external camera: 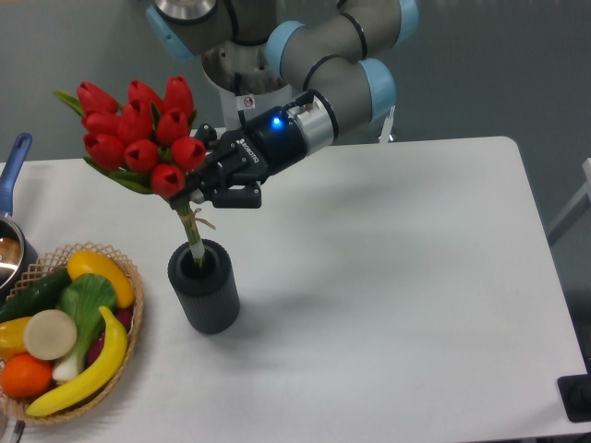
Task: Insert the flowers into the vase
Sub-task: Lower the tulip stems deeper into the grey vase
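The flowers (138, 129), a bunch of red tulip buds with green leaves, lean up and to the left at the left of the table. Their thin bound green stems (191, 233) reach down into the mouth of the vase (204, 286), a dark grey ribbed cylinder standing upright. My gripper (199, 185) comes in from the right and is shut on the flowers just below the buds, above the vase. The stem ends inside the vase are hidden.
A woven wicker basket (125, 369) with a banana, an orange and green vegetables sits at the front left, close to the vase. A blue-handled metal pot (11, 240) is at the left edge. A dark object (577, 397) is at the right front corner.
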Tool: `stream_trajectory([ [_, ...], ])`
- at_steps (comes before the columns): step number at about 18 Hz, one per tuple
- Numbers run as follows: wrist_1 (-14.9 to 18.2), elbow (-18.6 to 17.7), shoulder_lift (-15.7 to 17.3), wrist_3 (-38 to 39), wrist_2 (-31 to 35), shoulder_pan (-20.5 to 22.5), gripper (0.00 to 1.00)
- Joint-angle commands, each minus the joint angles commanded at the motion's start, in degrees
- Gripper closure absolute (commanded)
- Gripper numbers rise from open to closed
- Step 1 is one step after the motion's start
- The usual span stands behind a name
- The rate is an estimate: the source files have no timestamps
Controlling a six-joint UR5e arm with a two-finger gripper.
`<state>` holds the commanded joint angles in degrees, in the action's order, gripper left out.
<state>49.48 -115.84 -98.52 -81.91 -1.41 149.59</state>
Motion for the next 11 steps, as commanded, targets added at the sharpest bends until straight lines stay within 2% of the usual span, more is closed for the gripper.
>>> stream_trajectory([
  [11, -0.09, -1.67, -2.99, -0.17, 0.18, -0.53, 0.82],
])
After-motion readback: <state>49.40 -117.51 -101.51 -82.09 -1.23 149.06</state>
